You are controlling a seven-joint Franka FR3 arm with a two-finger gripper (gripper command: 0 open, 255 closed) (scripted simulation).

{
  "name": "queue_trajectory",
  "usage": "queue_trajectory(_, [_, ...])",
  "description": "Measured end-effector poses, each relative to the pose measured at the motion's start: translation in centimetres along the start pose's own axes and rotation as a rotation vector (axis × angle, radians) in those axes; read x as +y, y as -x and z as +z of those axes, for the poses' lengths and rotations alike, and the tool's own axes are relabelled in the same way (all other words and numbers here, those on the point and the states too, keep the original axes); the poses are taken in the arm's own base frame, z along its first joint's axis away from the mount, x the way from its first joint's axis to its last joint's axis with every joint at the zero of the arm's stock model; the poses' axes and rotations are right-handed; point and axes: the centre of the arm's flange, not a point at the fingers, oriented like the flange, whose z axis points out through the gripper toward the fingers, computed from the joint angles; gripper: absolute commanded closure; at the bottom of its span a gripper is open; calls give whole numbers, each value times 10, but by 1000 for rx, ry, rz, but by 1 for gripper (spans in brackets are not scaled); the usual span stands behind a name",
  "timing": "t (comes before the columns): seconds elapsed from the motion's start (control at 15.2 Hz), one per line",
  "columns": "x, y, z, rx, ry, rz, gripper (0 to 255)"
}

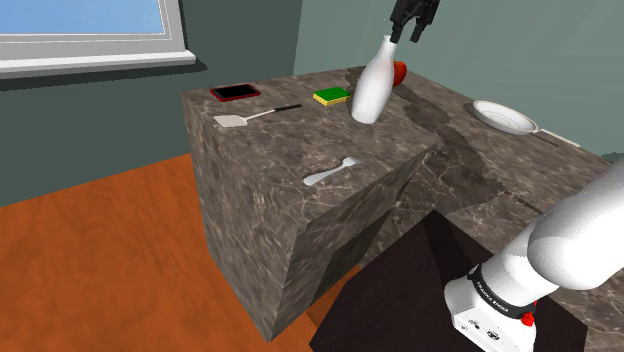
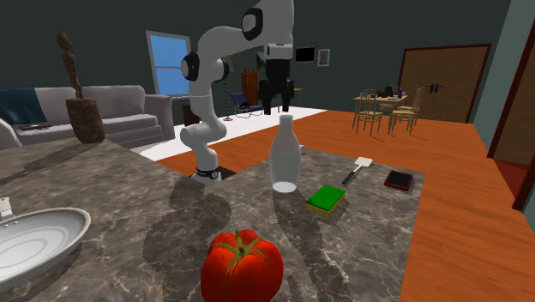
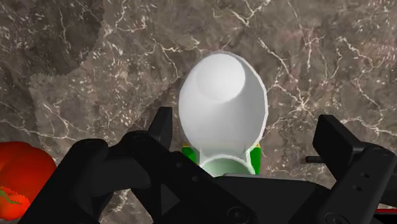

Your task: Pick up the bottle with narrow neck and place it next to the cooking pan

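The white bottle with the narrow neck stands upright on the marble counter, straight under the gripper. Its long axis is vertical, on the same line along which the gripper looks down. In the wrist view the bottle is therefore seen from above: the mouth of the neck is closest to the hand and the wide body is below it. The top of the neck is just under the fingertips and seems apart from them. The bottle is not exactly in the middle of the gripper; it lies nearer to one finger than to the other.

The gripper is spread wide. Its two black fingers stand on either side of the neck, touching nothing and holding nothing. I judge that the coming move needs a small sideways correction and then a straight descent, so that the fingers come around the neck.

A green and yellow sponge lies just beside the bottle's foot, also below the gripper, and a red tomato is near it. The white pan is well apart from the gripper, further along the counter.
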Motion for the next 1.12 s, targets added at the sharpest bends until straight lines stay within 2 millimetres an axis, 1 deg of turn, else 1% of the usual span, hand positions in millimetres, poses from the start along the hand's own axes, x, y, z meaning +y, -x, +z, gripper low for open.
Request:
queue_trajectory(0.13, [7,-23,-8,0,1,-7,0])
queue_trajectory(0.26, [8,-30,-3,-1,1,-9,0])
queue_trajectory(0.46, [11,-31,12,-1,1,-10,0])
queue_trajectory(0.66, [9,-32,26,-1,1,-10,0])
queue_trajectory(1.06, [8,-32,31,0,1,-10,0])
queue_trajectory(1.12, [8,-32,31,0,1,-10,255])
